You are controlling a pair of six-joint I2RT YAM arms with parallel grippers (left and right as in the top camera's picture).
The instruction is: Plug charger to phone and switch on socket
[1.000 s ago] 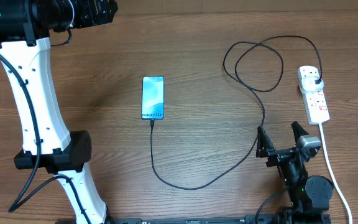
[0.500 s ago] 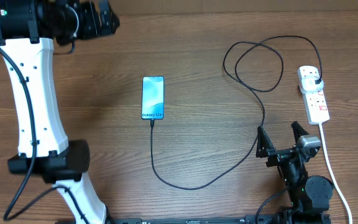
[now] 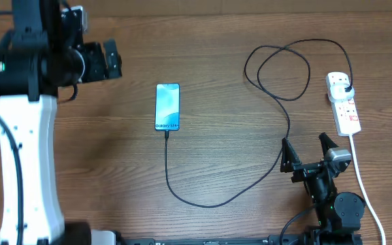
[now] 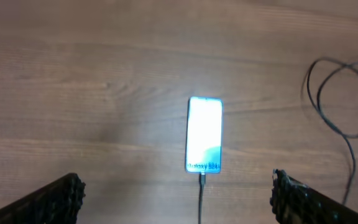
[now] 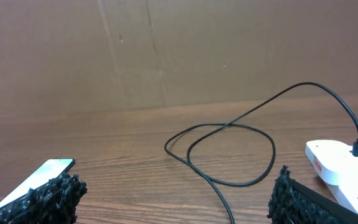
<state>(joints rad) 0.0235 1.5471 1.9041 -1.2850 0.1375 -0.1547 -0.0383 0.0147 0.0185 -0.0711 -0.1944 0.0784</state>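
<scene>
The phone (image 3: 167,107) lies flat mid-table, screen lit light blue. The charger (image 3: 203,203), a thin black cable, has its tip at the phone's bottom edge, curves right, loops, and ends in a white plug (image 3: 346,88) seated in the socket (image 3: 344,107), a white power strip at the right. My left gripper (image 3: 111,60) is open and empty, high and left of the phone; its view shows the phone (image 4: 204,134) and cable (image 4: 201,199) between the fingers (image 4: 174,190). My right gripper (image 3: 307,151) is open and empty, low near the front, left of the socket (image 5: 337,162).
The socket's thick white cord (image 3: 363,180) runs from the strip toward the front right, beside the right arm's base. The charger's loop (image 5: 229,149) lies on the wood ahead of the right gripper (image 5: 176,193). A brown cardboard wall (image 5: 166,50) stands behind the table.
The left arm has swung round and its gripper has moved from the far left corner toward the front, nearer the phone's level. The right arm, phone, cable and socket have not moved.
</scene>
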